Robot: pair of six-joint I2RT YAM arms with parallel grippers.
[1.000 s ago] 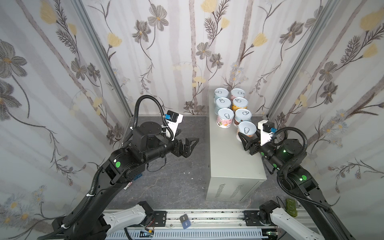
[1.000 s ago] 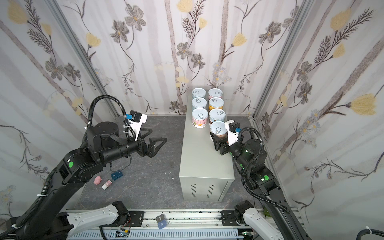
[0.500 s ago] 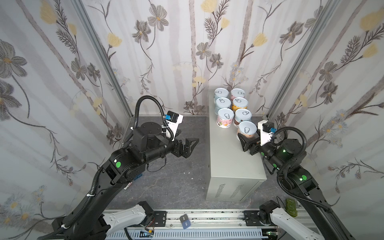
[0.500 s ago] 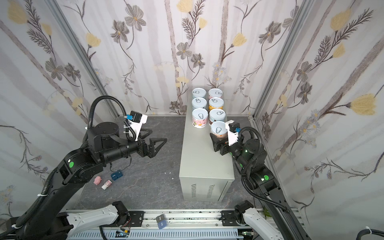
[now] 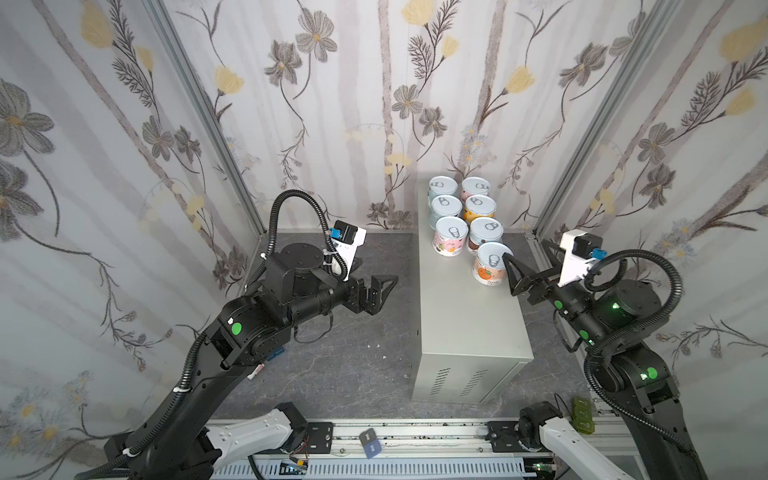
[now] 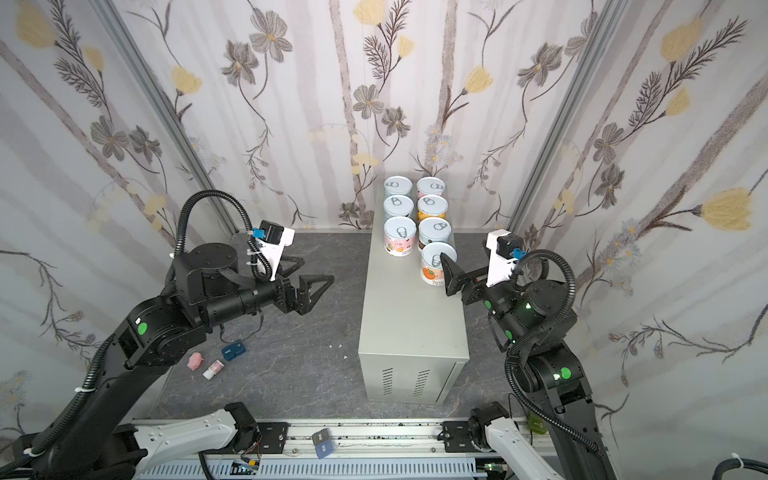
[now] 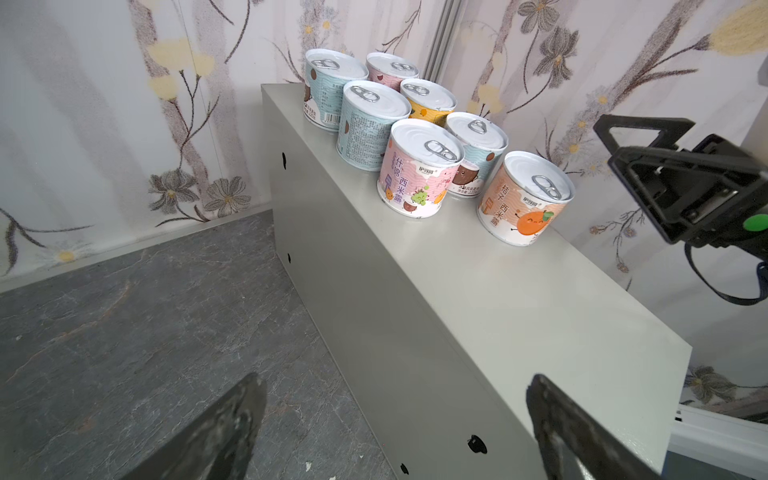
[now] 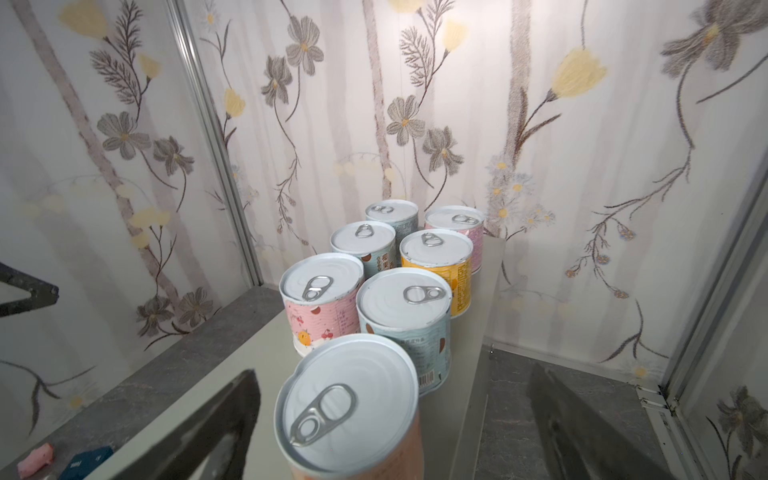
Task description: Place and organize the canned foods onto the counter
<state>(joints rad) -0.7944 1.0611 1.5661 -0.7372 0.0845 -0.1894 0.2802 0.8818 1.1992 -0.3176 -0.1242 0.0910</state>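
R gripper (image 5: 523, 250) jaws wide, holding nothing; orange-label can (image 5: 490, 266) upright on counter (image 5: 469, 324) right at its tips; six other cans (image 5: 451, 237) beyond it; L gripper (image 5: 377, 272) open too, farther off

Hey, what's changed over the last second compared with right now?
The right gripper opened and let go of the orange can, which stands on the counter just beyond its spread jaws. The left gripper, open over the floor, and the six other cans stayed put.
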